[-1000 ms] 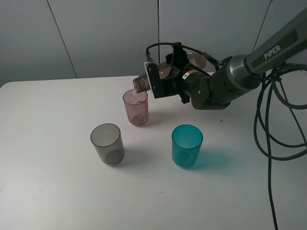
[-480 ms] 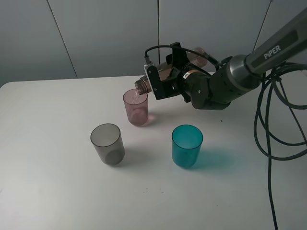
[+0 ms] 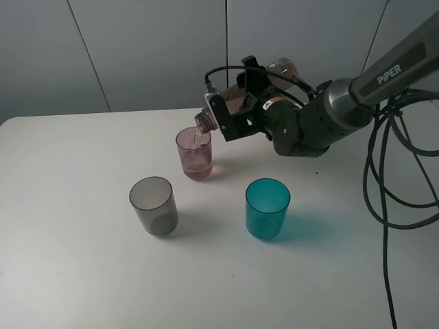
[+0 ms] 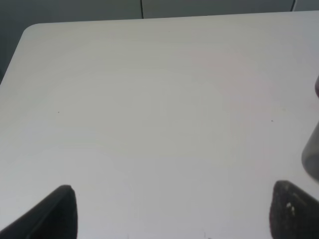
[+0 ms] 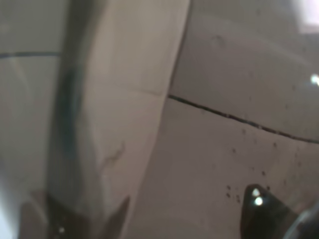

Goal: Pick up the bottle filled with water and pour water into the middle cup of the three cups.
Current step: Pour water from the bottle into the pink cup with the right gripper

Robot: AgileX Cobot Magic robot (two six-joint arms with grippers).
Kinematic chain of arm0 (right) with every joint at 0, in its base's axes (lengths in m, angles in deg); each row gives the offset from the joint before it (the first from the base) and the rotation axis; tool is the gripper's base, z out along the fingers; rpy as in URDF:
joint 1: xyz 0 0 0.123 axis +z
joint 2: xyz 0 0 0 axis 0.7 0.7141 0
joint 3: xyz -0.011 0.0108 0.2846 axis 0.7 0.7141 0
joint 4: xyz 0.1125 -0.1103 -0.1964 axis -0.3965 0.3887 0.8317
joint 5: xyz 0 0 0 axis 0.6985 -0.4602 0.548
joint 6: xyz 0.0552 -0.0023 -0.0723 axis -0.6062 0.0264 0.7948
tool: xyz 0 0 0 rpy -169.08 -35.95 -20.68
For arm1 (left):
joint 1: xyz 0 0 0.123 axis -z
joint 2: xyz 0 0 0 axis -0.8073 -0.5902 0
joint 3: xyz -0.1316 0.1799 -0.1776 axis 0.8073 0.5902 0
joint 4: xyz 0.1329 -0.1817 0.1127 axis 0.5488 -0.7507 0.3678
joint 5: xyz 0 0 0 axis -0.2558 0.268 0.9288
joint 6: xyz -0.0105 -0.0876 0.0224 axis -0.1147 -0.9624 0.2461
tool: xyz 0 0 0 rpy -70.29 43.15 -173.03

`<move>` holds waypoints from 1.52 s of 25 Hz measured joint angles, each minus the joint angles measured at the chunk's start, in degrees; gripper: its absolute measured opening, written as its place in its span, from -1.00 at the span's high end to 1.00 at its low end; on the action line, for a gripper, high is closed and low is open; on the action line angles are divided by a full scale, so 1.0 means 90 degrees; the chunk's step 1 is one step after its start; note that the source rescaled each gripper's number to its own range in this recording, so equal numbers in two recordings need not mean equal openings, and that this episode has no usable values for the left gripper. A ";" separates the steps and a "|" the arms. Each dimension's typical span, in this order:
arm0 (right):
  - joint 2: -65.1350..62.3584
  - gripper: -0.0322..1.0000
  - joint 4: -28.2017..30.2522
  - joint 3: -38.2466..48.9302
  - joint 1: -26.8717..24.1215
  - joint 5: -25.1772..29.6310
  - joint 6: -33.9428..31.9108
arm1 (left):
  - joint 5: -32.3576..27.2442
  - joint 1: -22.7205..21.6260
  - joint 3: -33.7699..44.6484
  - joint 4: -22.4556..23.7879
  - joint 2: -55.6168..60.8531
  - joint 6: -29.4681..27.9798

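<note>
At the back of the worktop (image 3: pixel 82 274), right tool (image 3: pixel 236 103) is clamped across the body of the smoky brown bottle (image 3: pixel 204 121). Bottle lies tipped past level, base high toward the wall, capless neck low. The mouth sits just above the near rim of the pink cup (image 3: pixel 195 154), so the water should fall inside, not on the worktop. A faint pale streak seems to run from mouth into cup; pouring judged under way. Right wrist view shows only blurred bottle wall. Smoky grey cup (image 3: pixel 153 205) and teal cup (image 3: pixel 267 208) stand nearer the front, well apart from the pour. Left tool (image 4: pixel 174 214) hangs over bare worktop, jaws spread, holding nothing.
</note>
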 joint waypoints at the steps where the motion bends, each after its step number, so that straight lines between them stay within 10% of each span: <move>1: 0.0000 0.90 0.0000 0.0000 0.0000 0.0000 0.0000 | 0.0000 0.0000 0.0000 0.0000 0.0000 0.0000; 38: 0.0000 0.90 0.1203 -0.0025 0.0000 -0.0260 0.0000 | 0.0000 0.0000 0.0000 0.0000 0.0000 -0.0016</move>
